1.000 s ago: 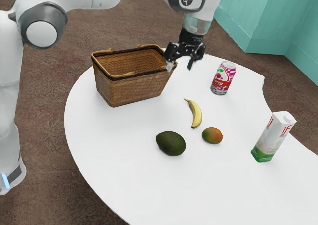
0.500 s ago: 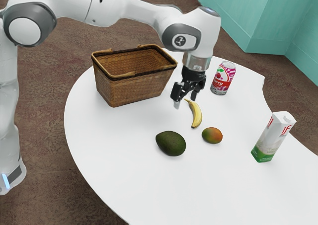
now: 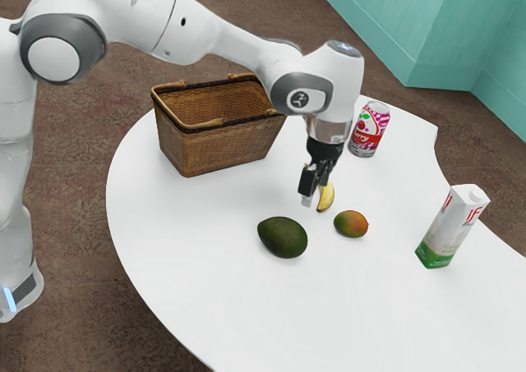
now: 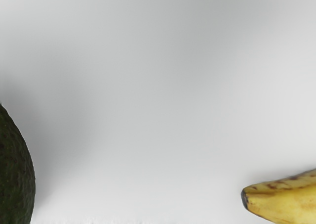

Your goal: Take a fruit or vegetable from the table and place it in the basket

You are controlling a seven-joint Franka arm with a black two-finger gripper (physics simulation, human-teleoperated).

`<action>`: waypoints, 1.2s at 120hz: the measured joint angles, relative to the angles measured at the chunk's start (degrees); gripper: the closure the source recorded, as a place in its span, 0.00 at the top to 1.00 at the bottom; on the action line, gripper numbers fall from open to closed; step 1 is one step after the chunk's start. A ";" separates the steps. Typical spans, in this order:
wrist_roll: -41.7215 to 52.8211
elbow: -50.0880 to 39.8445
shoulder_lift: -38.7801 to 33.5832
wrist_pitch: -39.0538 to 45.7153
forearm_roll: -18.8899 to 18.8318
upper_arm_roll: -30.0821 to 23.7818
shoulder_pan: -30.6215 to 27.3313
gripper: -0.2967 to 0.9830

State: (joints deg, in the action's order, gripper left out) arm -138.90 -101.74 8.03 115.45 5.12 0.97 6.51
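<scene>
"Exterior view. State of the hand?"

"Gripper (image 3: 312, 195) low beside the banana (image 3: 327, 198), partly masking it. Whether it is released or clenched, I cannot tell."

"The task's produce?"

"Banana, avocado (image 3: 283, 236) and mango (image 3: 351, 223), all on the table (image 3: 370, 314), outside the basket (image 3: 218, 146). None deposited."

"Risks?"

"If the banana is the target, a descent on this line could catch its edge and roll it into the mango. A swing the other way could nudge the avocado. On the carry, too little lift could strike the basket's rim."

"Wrist view. Findings?"

"Avocado at one side, the banana's end at the other, well apart. The hand appears centred on neither. Closing here would probably grip nothing; cause, poor alignment. Recommend choosing one fruit and correcting sideways before lowering."
</scene>
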 joint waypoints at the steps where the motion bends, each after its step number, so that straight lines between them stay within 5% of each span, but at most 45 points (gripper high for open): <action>1: -0.23 -0.05 0.00 0.05 0.02 0.00 0.04 0.77; 36: -6.24 0.37 1.22 0.97 0.03 -1.03 3.24 0.77; 78: -8.71 -15.36 -14.54 1.28 3.06 -1.14 5.13 0.77; 144: -1.47 -16.33 -10.57 2.25 5.13 -1.06 4.37 0.77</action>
State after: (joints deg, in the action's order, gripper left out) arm -140.37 -118.06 -2.54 117.70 10.25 -0.09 10.87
